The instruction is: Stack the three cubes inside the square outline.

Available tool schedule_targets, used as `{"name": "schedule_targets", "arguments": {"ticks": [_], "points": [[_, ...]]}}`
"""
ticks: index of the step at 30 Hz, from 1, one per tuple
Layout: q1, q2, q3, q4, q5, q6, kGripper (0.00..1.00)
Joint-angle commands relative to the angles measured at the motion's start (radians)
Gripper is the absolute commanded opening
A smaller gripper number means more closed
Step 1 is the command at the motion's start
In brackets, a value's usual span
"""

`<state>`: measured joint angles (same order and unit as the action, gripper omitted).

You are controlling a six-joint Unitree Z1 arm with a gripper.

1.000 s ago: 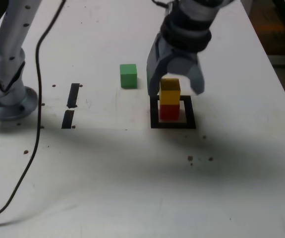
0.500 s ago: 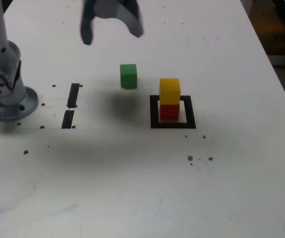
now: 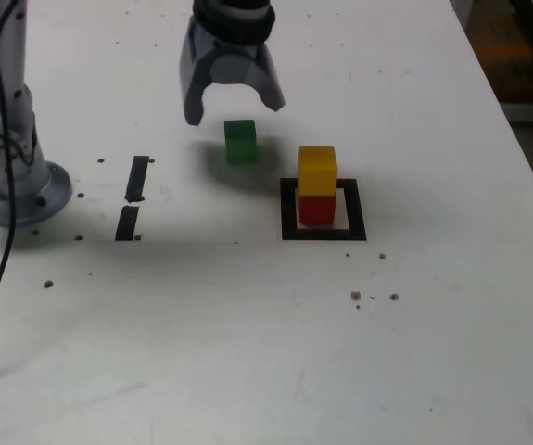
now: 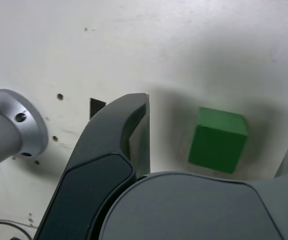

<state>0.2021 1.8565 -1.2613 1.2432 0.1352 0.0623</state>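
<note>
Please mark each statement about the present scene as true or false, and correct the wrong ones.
1. The yellow cube sits on top of the red cube. True.
2. The green cube is inside the square outline. False: it stands on the table outside it.
3. The gripper's fingers are closed on the green cube. False: they are open, and nothing is between them in a grip.
4. The red cube is within the square outline. True.
</note>
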Motion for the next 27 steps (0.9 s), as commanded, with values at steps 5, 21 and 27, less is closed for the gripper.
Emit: {"name": "schedule_targets", "arguments": {"ticks": [5,21,27], "points": [[0.003,0.035,0.035,-0.047,-0.042,0.005,0.95],[0.004,0.084,0.055,-0.116,-0.045,0.028,0.67],[0.005,0.095,0.048,-0.124,-0.089,0.060,0.51]]}}
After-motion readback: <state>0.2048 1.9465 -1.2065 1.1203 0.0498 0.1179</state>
